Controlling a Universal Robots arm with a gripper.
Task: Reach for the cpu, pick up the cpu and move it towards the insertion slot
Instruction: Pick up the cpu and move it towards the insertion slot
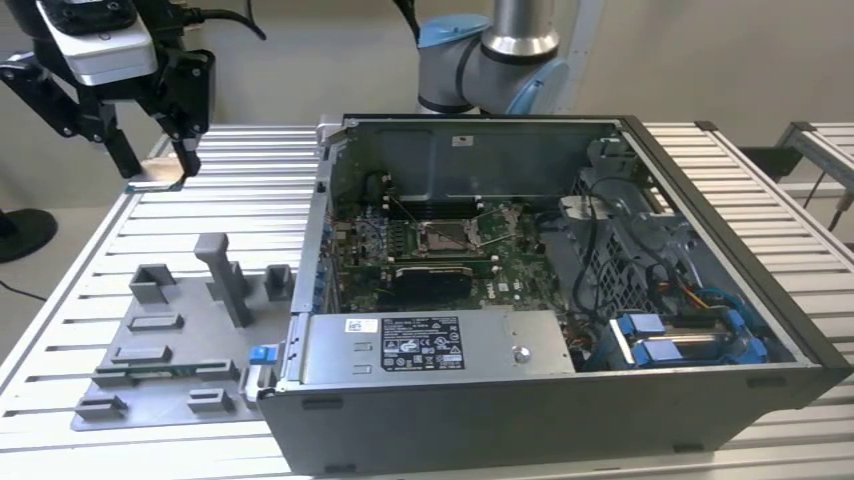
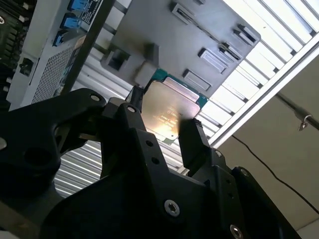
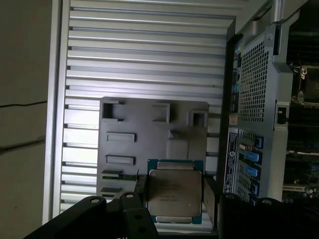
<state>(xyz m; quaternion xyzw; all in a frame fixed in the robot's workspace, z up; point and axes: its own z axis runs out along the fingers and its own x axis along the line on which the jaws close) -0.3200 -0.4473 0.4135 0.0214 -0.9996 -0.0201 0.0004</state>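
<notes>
Above the slatted table [image 3: 149,59], the claw [image 3: 175,201] pinches the cpu [image 3: 174,191] by 2 edges.

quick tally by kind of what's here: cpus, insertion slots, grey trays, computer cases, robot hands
cpu: 1
insertion slot: 1
grey tray: 1
computer case: 1
hand: 1, shut on the cpu
total: 5
</notes>
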